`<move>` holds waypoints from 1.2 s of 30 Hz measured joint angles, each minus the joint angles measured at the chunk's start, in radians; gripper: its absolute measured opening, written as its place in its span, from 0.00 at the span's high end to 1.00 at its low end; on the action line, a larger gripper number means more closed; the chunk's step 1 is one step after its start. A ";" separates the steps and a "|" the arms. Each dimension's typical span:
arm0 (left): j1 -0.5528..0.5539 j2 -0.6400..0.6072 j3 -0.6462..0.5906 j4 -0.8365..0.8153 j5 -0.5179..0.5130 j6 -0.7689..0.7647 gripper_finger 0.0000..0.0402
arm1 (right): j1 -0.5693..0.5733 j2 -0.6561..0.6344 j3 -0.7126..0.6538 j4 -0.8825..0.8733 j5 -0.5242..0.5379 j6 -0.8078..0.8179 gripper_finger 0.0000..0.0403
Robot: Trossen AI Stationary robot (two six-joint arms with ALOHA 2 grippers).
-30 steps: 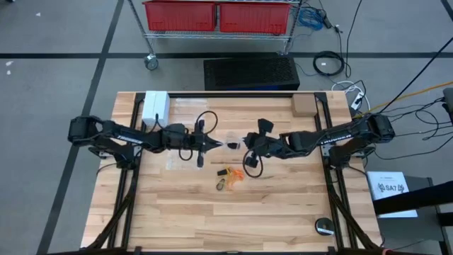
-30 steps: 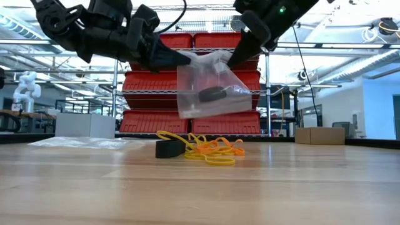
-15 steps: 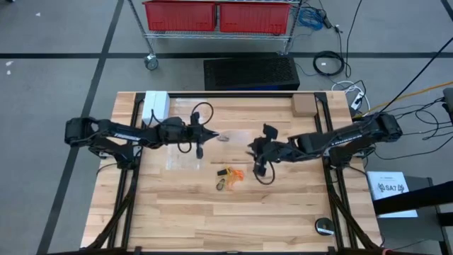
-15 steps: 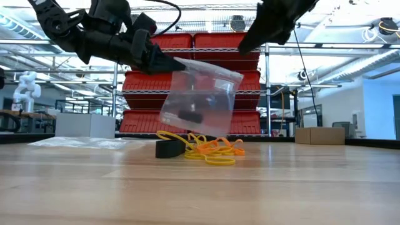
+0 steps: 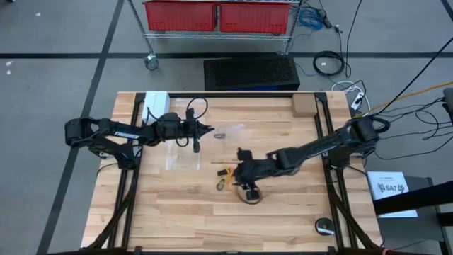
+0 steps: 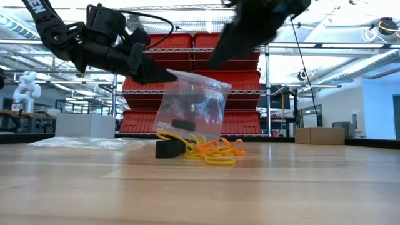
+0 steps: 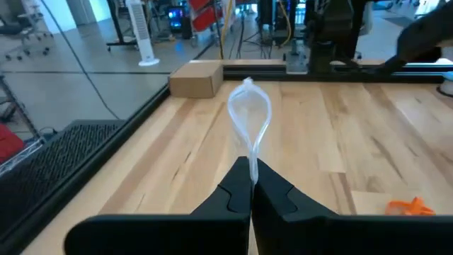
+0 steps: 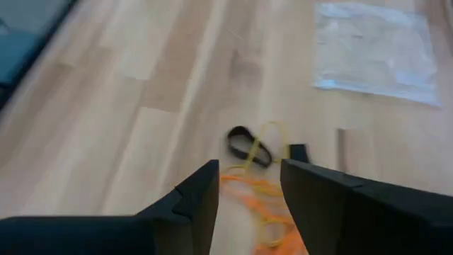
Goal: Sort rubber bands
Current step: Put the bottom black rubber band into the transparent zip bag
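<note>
The left gripper (image 6: pixel 164 74) is pressed together on the top edge of a clear plastic bag (image 6: pixel 192 107), holding it above the wooden table (image 5: pixel 283 212) with a black band or two visible through its thin, glossy, crinkled film. The right gripper (image 8: pixel 248 185) has its fingers spread, holds nothing, and hangs over the pile of rubber bands (image 6: pixel 203 147) near the middle of the table.

The pile is a tangle of thin orange and yellowish loops with a wider black band (image 8: pixel 248 144) lying flat beside them. Because the loops are slender, soft and interlaced, a pinch aimed at one colour could lift several at once, or drag the whole knot across the smooth wood. The fingers could also close on bare table and miss, since the bands lie so flat.

The hanging bag is limp and its mouth gapes open in a teardrop-shaped loop, but a band brought to it may catch on the rim and drop. A second clear bag (image 8: pixel 375 53) lies flat on the table well apart from the pile.
</note>
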 joint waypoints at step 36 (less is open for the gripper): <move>0.130 0.000 -0.001 -0.108 0.025 0.056 1.00 | -0.056 0.693 0.782 -0.594 -0.113 -0.630 0.50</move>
